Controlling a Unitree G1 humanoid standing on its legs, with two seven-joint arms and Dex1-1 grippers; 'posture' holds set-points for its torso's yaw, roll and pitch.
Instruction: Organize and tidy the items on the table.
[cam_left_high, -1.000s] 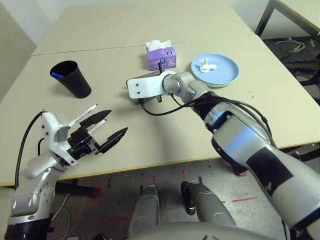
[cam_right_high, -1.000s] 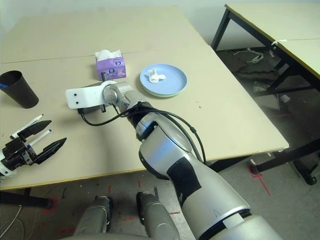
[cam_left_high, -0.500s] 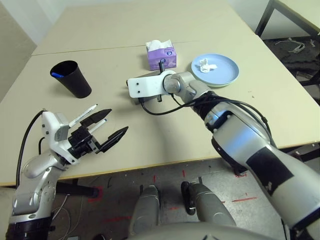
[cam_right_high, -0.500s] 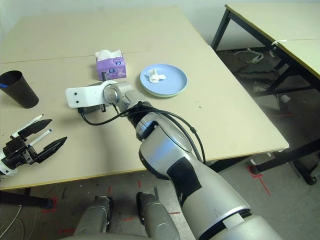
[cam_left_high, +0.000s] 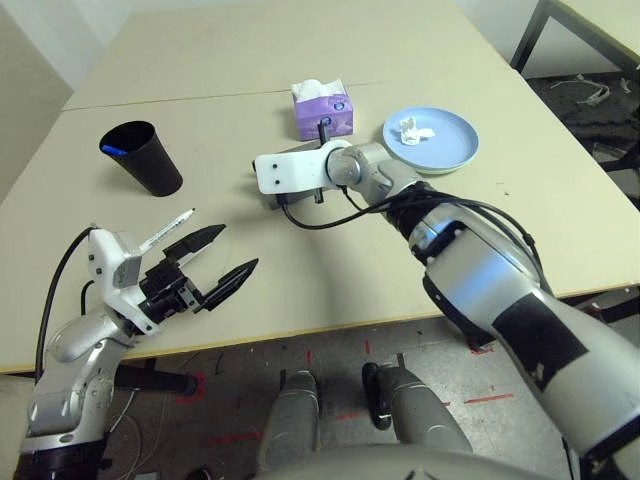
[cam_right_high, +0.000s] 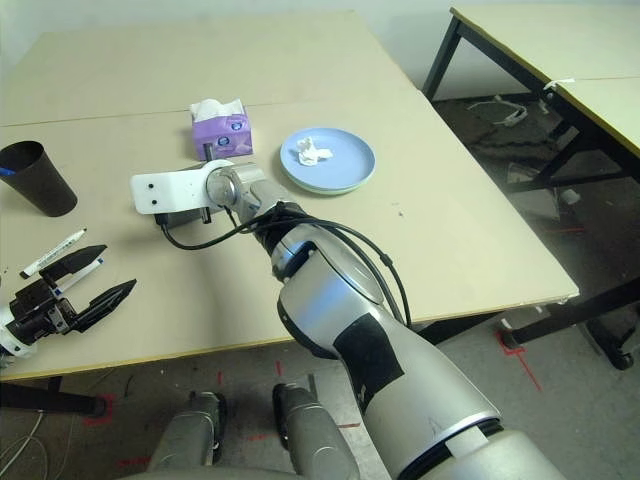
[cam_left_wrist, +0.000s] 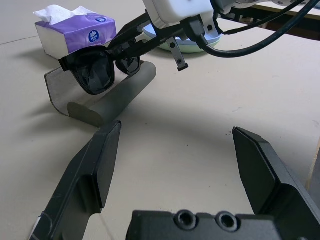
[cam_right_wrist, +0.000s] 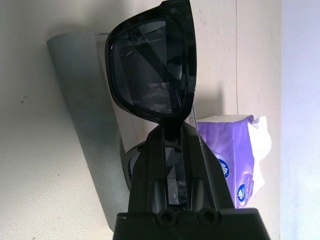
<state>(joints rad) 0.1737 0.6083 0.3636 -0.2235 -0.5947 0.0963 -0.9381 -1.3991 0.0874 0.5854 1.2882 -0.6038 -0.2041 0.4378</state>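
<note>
The right gripper (cam_right_wrist: 172, 135) is closed on the black sunglasses (cam_right_wrist: 152, 70), pinching the frame near the bridge and holding them just above the open grey case (cam_left_wrist: 107, 97), which lies on the table (cam_left_high: 330, 270) beside a purple tissue box (cam_left_high: 322, 108). The left gripper (cam_left_high: 222, 255) hangs near the table's front edge with its two fingers spread wide and nothing between them. A white marker (cam_left_high: 165, 231) lies on the tabletop just beyond it. Farther back stands the black cup (cam_left_high: 143, 157), with a blue cap showing at its rim. The stacked round plates (cam_left_high: 432, 140) sit at the right, well apart, with the crumpled tissue (cam_left_high: 411, 130) on top.

Step in hand, as judged: putting the sunglasses into their case. The next move calls for lowering them squarely into the trough of the case before release. The lenses could catch on the case's raised lid. The loose marker remains for the left arm to put in the cup.
</note>
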